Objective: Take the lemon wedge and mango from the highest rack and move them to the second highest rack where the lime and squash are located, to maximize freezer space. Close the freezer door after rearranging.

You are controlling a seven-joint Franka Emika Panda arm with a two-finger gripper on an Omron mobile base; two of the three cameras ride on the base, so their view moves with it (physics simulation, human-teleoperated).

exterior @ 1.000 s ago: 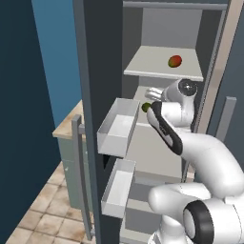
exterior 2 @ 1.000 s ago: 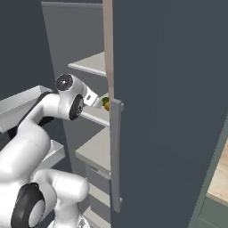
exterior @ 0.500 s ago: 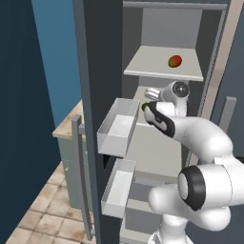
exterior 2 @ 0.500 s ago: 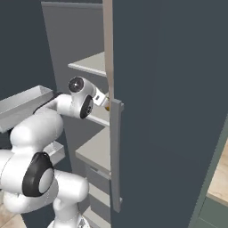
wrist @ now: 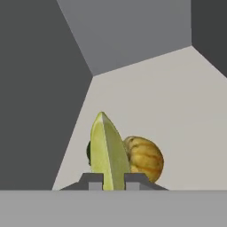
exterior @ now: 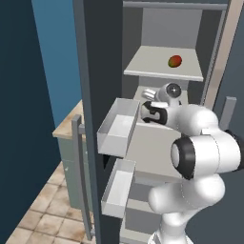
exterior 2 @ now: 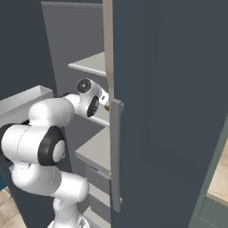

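Observation:
In the hand view my gripper [wrist: 114, 179] is shut on the lemon wedge [wrist: 108, 150], a pointed yellow-green slice standing between the finger tips. Just behind it, the ribbed yellow-orange squash [wrist: 144, 158] rests on the second highest rack [wrist: 173, 97]. A dark sliver of the lime [wrist: 88, 153] peeks out left of the wedge. In the left base view the red-orange mango [exterior: 175, 61] lies on the highest rack [exterior: 152, 66], above my hand. The freezer door [exterior: 97, 57] stands open on the left.
Two clear white bins [exterior: 116, 129] jut from the open door close to my forearm, and its long grey handle [exterior: 81, 176] hangs below. A closed dark door [exterior 2: 173, 98] with a grey handle [exterior 2: 116, 151] borders the cabinet on the right. The rack's back wall [wrist: 128, 31] is near.
The arm has reached deeper into the cabinet at the second rack's level, carrying the wedge inward. The jaws stay closed on it. The mango has not moved.

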